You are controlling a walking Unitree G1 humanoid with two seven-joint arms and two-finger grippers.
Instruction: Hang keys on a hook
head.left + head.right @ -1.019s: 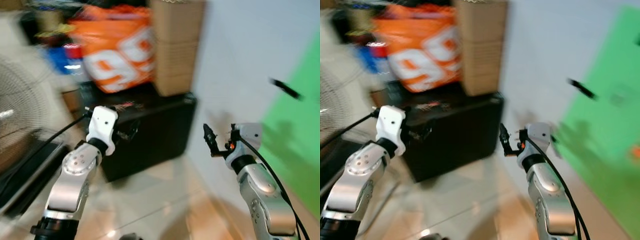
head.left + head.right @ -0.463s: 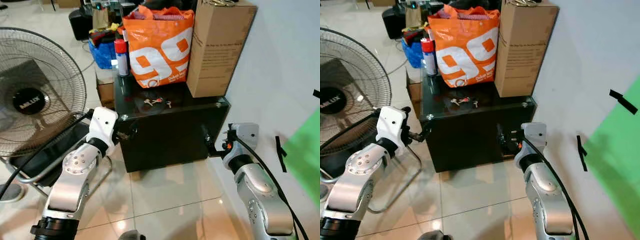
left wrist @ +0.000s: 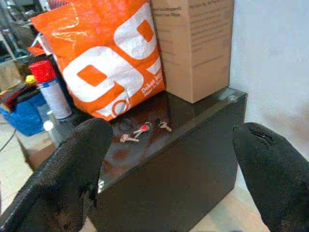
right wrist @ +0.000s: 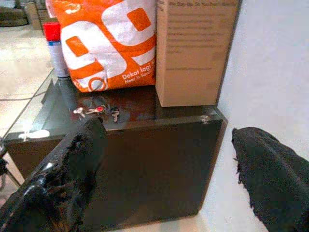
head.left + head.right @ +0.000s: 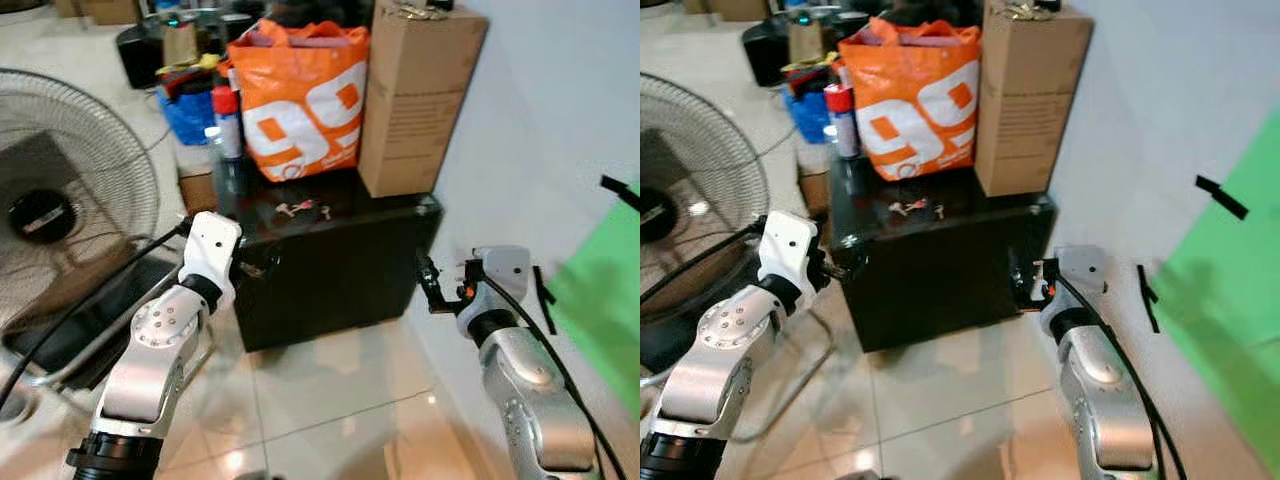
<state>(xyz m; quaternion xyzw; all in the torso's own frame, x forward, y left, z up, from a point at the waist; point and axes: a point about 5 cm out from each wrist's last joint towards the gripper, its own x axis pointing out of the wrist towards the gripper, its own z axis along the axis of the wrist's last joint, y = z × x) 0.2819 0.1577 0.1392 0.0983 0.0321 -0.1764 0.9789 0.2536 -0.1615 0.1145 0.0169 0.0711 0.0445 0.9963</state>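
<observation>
Keys, with a red tag among them, lie on the glossy top of the black cabinet, in front of the orange shopping bag and beside the cardboard box. A red-capped spray can stands at the bag's other side. My left gripper is raised before the cabinet's front, fingers spread wide apart and holding nothing. My right gripper hovers near the cabinet's corner by the white wall, fingers likewise parted. A standing fan sits off to my left on the tiled floor.
</observation>
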